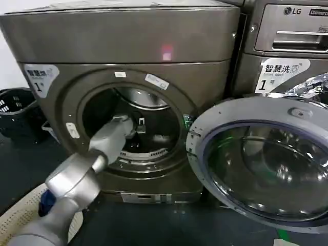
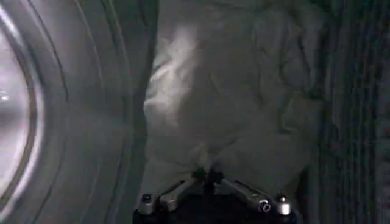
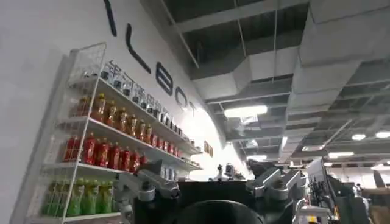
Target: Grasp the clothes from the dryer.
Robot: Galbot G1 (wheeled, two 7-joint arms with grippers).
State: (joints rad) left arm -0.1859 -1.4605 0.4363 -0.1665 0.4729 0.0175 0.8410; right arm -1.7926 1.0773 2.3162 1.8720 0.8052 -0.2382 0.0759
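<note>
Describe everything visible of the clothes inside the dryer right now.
The clothes are a pale, whitish-grey fabric piece, soft and crumpled into folds, lying bunched in the dryer against its ribbed metal drum. The left gripper is closed right at the fabric's near edge, fingertips together on the cloth.

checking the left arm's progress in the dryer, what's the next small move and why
Probably draw the left gripper back out with the clothes. Its fingers are closed with the pale fabric pinched between their tips, inside the dryer drum. The right gripper is parked, pointing up toward the ceiling.
</note>
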